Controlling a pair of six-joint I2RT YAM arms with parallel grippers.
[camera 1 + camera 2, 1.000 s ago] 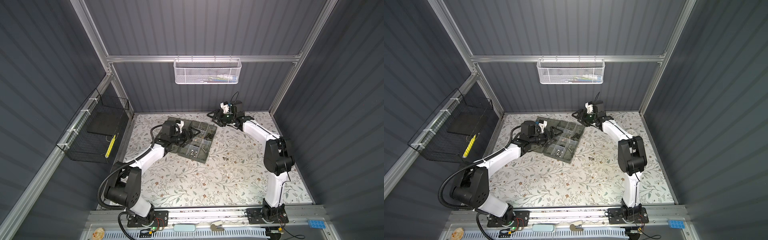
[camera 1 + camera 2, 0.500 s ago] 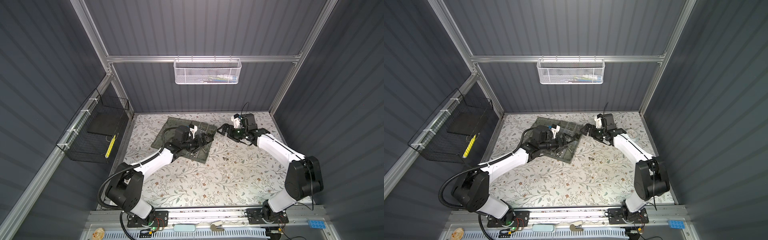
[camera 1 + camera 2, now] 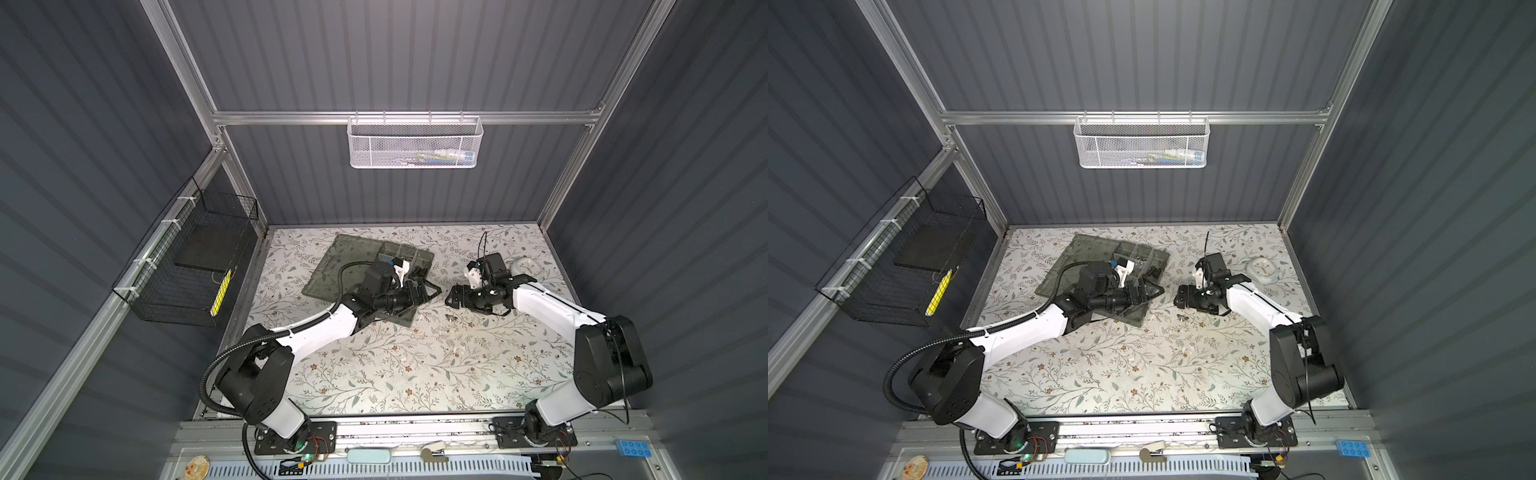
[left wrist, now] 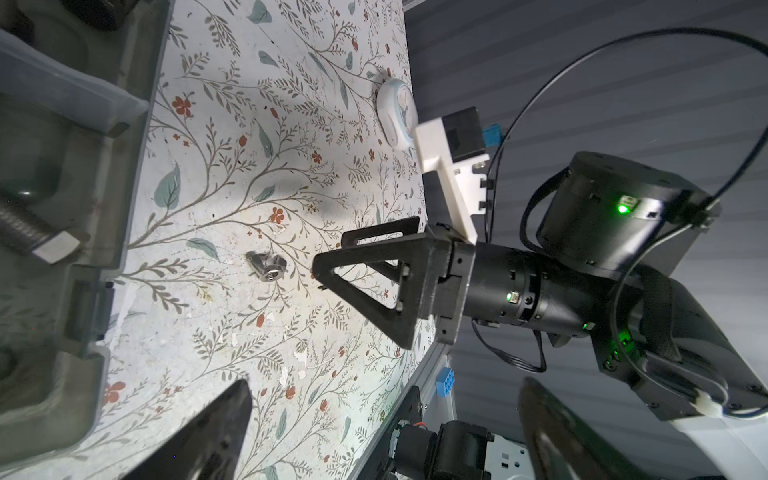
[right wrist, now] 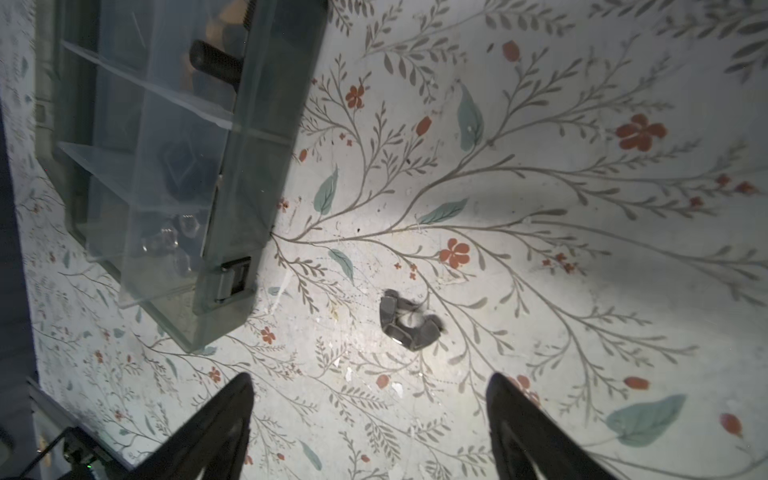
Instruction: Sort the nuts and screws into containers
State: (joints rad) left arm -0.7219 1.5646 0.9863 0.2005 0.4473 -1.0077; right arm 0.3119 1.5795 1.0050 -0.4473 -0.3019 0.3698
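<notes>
1. Nuts [image 3: 451, 318]: in both top views a small clump of them lies on the table [image 3: 415, 365], just off the box's [image 3: 405, 251] front corner on the right arm's side. The right gripper [image 3: 454, 297] hangs near that clump and points toward the box. The left gripper [image 3: 428, 291] reaches out past the box's side edge from the opposite way. The second eye shows the same layout of nuts [image 3: 1182, 318], box [image 3: 1142, 251], right gripper [image 3: 1179, 301] and left gripper [image 3: 1152, 291]. The jaws are too small here for us to judge.

2. In the left wrist view the nuts [image 4: 266, 266] sit between the box wall [image 4: 83, 166] and the right gripper [image 4: 332, 259], touching neither. The left gripper [image 4: 384, 384] has its fingers [image 4: 216, 432] spread wide with nothing between them. The nuts lie well ahead of its tips.

3. In the right wrist view the nuts [image 5: 409, 322] lie just ahead of the right gripper [image 5: 370, 380], roughly midway between its fingers [image 5: 216, 428]. Those fingers are spread and empty. The clump is slightly longer one way and lies askew to the gap. The box [image 5: 249, 145] stands just beyond the clump, and its latch corner is the nearest part.

4. We judge the right arm to be the nearer and better lined up. A short reach forward and down should bracket the clump, and the carry to the box would be brief.
</notes>
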